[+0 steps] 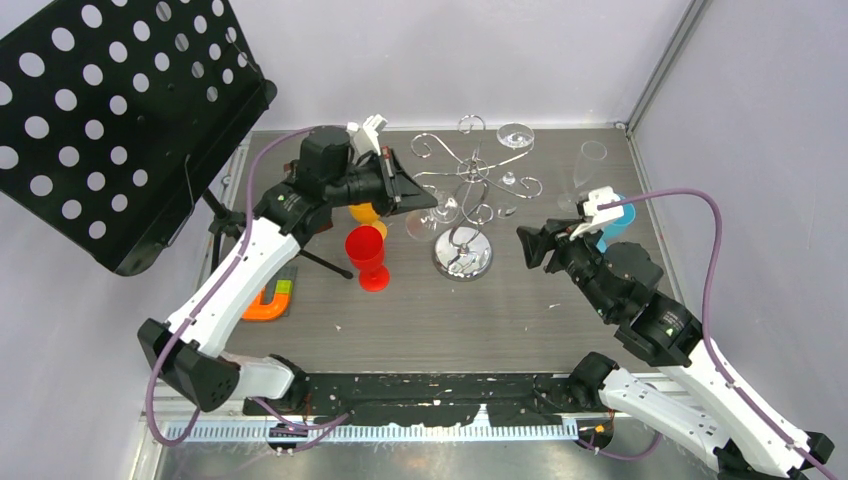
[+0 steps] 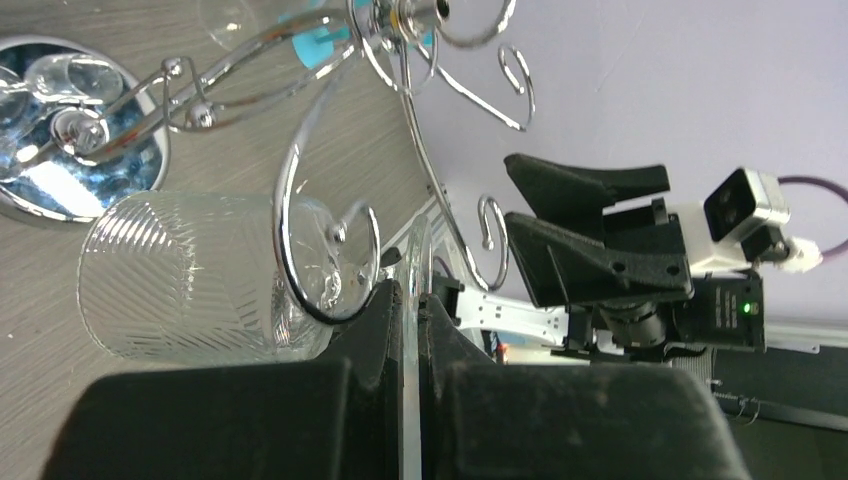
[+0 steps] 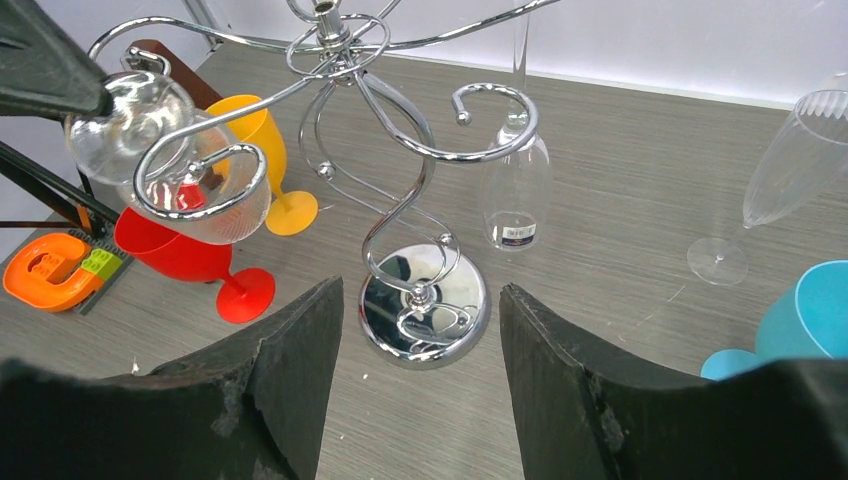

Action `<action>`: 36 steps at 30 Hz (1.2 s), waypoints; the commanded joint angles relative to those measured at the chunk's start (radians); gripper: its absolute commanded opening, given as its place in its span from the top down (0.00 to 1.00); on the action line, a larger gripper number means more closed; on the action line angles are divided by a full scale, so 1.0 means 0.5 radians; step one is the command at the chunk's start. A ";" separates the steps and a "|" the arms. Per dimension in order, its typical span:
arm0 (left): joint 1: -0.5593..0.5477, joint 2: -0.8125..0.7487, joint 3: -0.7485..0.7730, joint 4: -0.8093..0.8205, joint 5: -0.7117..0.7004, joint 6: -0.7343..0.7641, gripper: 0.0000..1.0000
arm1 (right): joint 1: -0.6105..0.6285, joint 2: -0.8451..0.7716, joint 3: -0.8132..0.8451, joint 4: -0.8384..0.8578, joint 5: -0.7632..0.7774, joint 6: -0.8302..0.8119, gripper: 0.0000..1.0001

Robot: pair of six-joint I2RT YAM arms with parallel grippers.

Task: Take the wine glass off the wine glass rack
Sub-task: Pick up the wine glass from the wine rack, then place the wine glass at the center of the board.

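**Wine glass rack** (image 1: pixel 462 185): chrome, upright, mid-table.

**Wine glass** (image 2: pixel 190 275): clear ribbed bowl. It hangs foot-up in the rack's left scroll arm, tilted, with the stem inside the hook.

**Left gripper** (image 2: pixel 410 292): at the rack's left arm, pinched tight on the rim of that glass's foot.

**Right gripper** (image 3: pixel 420 300): jaws part open, holding nothing, near the right of the rack's base and facing it.

**Second clear glass** (image 3: pixel 515 185): hung on the rack's right arm.

**Red goblet** (image 1: pixel 367 255) and **orange goblet** (image 3: pixel 250 140): left of the rack.

**Champagne flute** (image 1: pixel 590 165) and **blue cup** (image 3: pixel 805 310): right of the rack.

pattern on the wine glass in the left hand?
Wine glass: fine diagonal ribbing on bowl; left wrist view.
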 commanded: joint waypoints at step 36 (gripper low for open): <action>-0.695 -1.079 -0.945 0.171 -0.631 0.944 1.00 | -0.007 -0.107 0.099 -0.513 -1.105 0.391 0.38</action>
